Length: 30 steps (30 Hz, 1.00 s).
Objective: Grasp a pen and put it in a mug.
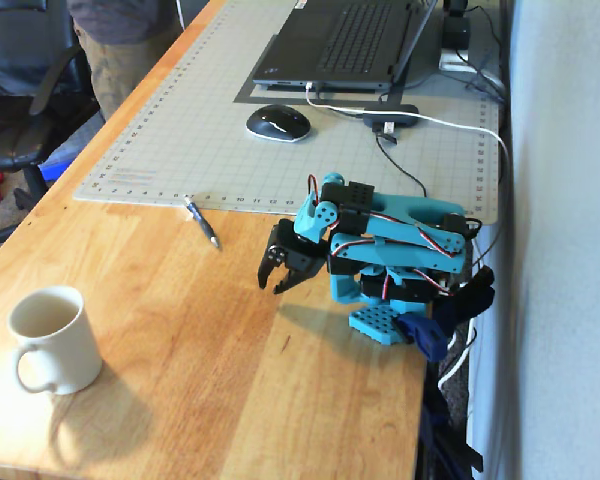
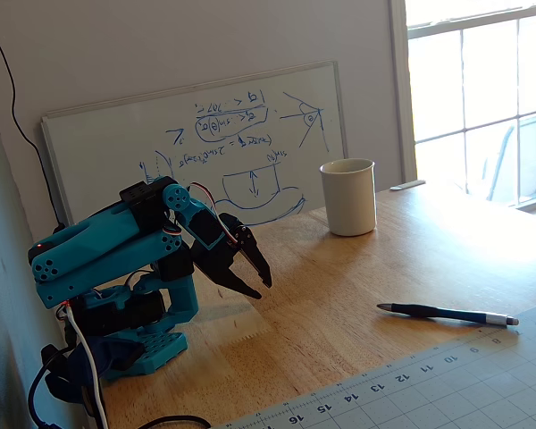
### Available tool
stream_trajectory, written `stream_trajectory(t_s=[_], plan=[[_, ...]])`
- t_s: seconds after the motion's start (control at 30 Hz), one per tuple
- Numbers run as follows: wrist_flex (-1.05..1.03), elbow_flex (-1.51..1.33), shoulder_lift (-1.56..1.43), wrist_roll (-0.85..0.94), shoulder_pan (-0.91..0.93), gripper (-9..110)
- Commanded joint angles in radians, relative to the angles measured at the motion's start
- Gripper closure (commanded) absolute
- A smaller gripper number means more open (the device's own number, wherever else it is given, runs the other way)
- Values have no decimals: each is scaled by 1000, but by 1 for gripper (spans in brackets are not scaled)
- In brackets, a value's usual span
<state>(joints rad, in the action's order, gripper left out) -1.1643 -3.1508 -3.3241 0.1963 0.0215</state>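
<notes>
Nothing grasped yet; the approach step is pending. Pincer (image 1: 278, 281) hangs empty, fingers slightly apart, arm folded low. Pen (image 1: 202, 222) lies flat on the bench at the cutting mat's (image 1: 310, 150) near edge, well apart from the pincer. Mug (image 1: 52, 338) stands upright, farther from the mat. Next: reach out over the pen, open wider, descend.
</notes>
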Motion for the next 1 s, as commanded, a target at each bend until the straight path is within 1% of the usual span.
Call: stream_trajectory(t_s=[0.0, 0.47, 0.57, 0.73, 0.97], plan=[[-3, 12, -29, 3, -2, 94], [-2, 18, -28, 8, -3, 94], [-2, 32, -21, 38, -5, 95], [-2, 118, 46, 224, -2, 95], [-2, 307, 278, 653, 9, 94]])
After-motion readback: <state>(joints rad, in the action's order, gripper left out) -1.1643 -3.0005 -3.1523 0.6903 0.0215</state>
